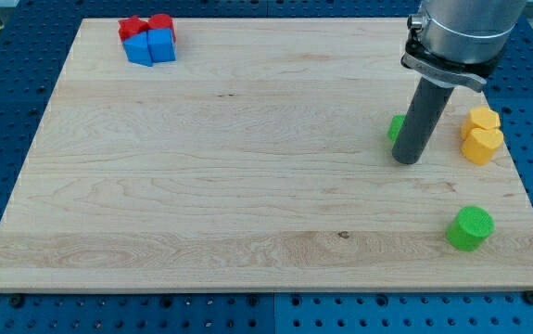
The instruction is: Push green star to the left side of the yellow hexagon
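Observation:
The green star [395, 128] lies at the view's right, mostly hidden behind my rod; only its left edge shows. My tip [406, 160] rests on the board just in front of the star, touching or nearly touching it. The yellow hexagon [481, 146] sits at the far right, right of my tip, with a second yellow block [481, 119] pressed against its near side. The star is left of the hexagon, with a gap of bare wood between them.
A green cylinder [470, 228] stands near the bottom right corner. Two red blocks [146, 25] and two blue blocks [151, 47] are clustered at the top left. The wooden board's [247, 167] right edge runs close to the yellow blocks.

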Robot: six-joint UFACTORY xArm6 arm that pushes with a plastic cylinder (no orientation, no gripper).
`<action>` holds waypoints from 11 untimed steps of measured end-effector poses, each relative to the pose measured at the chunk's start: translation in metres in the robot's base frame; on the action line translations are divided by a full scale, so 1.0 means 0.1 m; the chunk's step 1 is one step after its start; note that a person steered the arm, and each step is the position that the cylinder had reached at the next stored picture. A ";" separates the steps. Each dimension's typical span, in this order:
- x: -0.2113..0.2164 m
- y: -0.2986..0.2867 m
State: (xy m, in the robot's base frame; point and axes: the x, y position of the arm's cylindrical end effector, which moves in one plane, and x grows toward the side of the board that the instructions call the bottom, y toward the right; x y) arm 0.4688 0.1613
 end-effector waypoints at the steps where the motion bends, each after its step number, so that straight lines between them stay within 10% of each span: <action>1: -0.02 -0.26; 4: -0.46 0.21; 11: 0.36 0.13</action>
